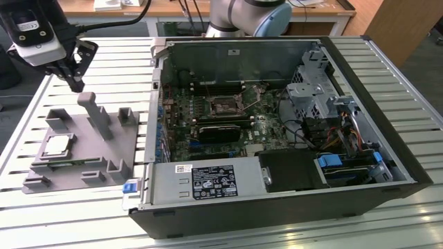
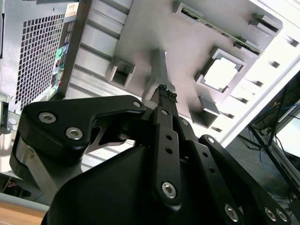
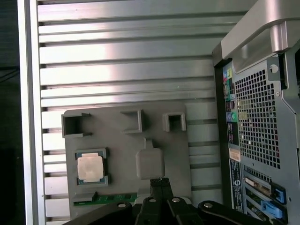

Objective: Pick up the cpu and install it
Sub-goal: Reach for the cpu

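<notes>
While the black two-finger gripper [image 1: 76, 84] hangs above the grey plastic fixture plate [image 1: 90, 150] with its fingertips pressed together and nothing between them, the small square cpu [image 1: 57, 145] with its dull silver metal top lies flat in a shallow walled pocket of that plate, apart from the tool. In both wrist views the joined tips sit over the tall grey upright post [image 3: 150, 164] rising from the plate's middle, with the cpu [image 3: 91, 168] off to one side of it. The pocket's raised corner walls probably fix the chip square and at a known place, while the gaps between corners leave its edges open to fingers. Just beside the pocket a thin green memory strip [image 3: 112, 199] lies in its own slot, so room on that side looks tight. The post is judged the nearest obstacle to any sideways travel at low height. Around the plate the slatted aluminium table [image 1: 104, 52] offers open room. On the exterior view's right stands the black computer case [image 1: 277, 218], laid on its side with the panel off, so that the square processor socket [image 1: 225, 106] on the green motherboard [image 1: 263, 124] faces upward. The dark rectangular heatsink [image 1: 218, 132] sits just beside the socket, and the case's metal wall stands between plate and board.
</notes>
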You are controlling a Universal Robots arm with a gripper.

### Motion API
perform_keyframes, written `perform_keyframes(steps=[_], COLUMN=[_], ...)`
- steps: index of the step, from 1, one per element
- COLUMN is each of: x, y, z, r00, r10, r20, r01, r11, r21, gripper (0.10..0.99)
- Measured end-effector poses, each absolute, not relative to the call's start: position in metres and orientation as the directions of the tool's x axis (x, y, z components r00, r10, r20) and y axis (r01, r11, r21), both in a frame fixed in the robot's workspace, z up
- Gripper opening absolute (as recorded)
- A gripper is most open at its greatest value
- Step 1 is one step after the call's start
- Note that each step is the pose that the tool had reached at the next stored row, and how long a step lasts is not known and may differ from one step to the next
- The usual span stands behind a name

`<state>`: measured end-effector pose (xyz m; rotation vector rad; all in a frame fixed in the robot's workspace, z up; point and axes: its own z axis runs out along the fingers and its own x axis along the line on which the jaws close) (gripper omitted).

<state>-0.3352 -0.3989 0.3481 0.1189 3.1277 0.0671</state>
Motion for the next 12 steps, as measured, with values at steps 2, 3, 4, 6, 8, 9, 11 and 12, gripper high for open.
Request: perform_keyframes(steps=[2, 3, 4, 6, 8, 9, 11, 12], x=[-0.339, -0.34, -0.342, -0.345, -0.347, -0.348, -0.35, -0.351], y=[-0.399, -0.399, -0.399, -0.399, -0.399, -0.399, -0.399, -0.399], z=[0.348, 0.348, 0.348, 0.347, 0.347, 0.346, 0.346, 0.346], r00=[-0.997, -0.997, -0.997, -0.997, -0.997, -0.997, -0.997, -0.997], r10=[0.076, 0.076, 0.076, 0.076, 0.076, 0.076, 0.076, 0.076], r20=[-0.009, -0.009, -0.009, -0.009, -0.009, -0.009, -0.009, -0.009], r01=[0.076, 0.076, 0.076, 0.076, 0.076, 0.076, 0.076, 0.076], r11=[0.996, 0.996, 0.996, 0.996, 0.996, 0.996, 0.996, 0.996], r21=[0.043, 0.043, 0.043, 0.043, 0.043, 0.043, 0.043, 0.043], gripper=[0.106, 0.106, 0.106, 0.106, 0.106, 0.106, 0.106, 0.106])
